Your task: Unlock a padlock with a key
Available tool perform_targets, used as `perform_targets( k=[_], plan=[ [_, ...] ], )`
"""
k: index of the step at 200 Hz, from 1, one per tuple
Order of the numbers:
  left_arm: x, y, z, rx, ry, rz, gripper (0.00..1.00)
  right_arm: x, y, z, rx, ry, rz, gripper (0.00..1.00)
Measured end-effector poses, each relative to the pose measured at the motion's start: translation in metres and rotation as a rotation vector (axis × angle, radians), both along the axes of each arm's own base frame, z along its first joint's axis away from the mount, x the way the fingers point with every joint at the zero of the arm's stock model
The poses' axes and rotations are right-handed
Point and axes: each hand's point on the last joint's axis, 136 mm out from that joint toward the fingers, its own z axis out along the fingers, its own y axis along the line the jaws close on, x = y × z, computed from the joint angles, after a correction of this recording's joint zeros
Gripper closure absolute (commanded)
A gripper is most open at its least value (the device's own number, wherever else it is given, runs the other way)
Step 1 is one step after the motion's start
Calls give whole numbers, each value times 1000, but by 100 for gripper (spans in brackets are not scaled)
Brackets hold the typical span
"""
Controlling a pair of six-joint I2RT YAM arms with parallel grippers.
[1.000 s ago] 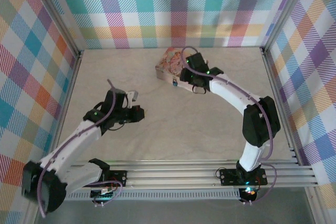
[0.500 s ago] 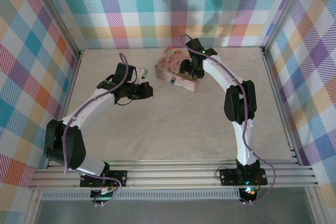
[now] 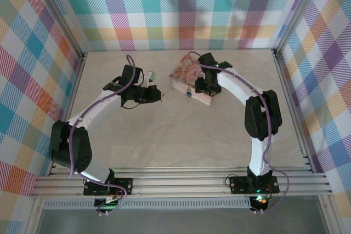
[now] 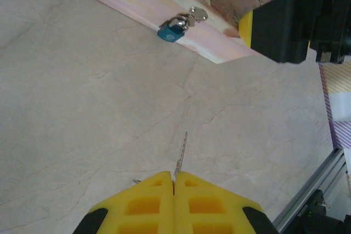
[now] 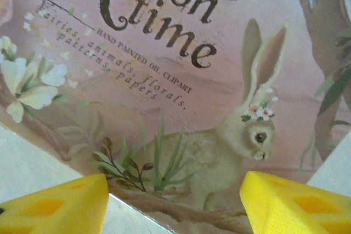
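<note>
The padlock (image 4: 171, 30) is a small teal lump hanging from the silver clasp on the near edge of a flat pink illustrated box (image 4: 181, 4). From above, the padlock (image 3: 188, 93) shows at the box's (image 3: 186, 75) front edge. My left gripper (image 4: 174, 176) is shut on the key (image 4: 181, 152), whose thin blade sticks out past the yellow fingertips, pointing toward the padlock but well short of it. It hovers left of the box, left gripper (image 3: 158, 96). My right gripper (image 5: 175, 206) is open, its yellow fingertips (image 5: 55, 206) spread wide over the box lid (image 5: 181, 80).
The right arm's black wrist (image 4: 296, 20) stands over the box's right end. Checked walls (image 3: 175, 9) with metal frame posts enclose the beige table (image 3: 181, 135). An aluminium rail (image 3: 181, 182) runs along the near edge.
The left arm swung from the near left up toward the box with the key, then held. The right gripper shifted, and the box turned and slid slightly right and nearer.
</note>
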Motion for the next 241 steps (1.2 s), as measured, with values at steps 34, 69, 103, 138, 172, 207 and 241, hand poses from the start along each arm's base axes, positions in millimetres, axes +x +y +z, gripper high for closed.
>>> perform_targets(
  k=[34, 69, 103, 138, 172, 207, 241],
  plan=[
    [-1, -1, 1, -7, 0, -8, 100, -31, -18, 0, -40, 25, 23, 33],
    [-3, -1, 1, -10, 3, -12, 100, -72, -39, 5, -91, 115, 21, 36],
    [-9, 1, 4, -6, -8, -19, 100, -82, -36, 34, -116, 102, 26, 36],
    [-15, 3, 2, 1, -15, -31, 100, -39, 27, 74, -32, -26, 89, 36],
    [-23, 6, -8, 18, 9, -42, 100, 5, 91, 48, 25, -21, 154, 37],
    [-28, 8, -9, 25, 15, -47, 100, 12, 121, 7, 8, 48, 187, 41],
    [-38, 11, -3, 11, -5, -50, 100, -25, 120, 5, 36, 71, 204, 48]
  ],
)
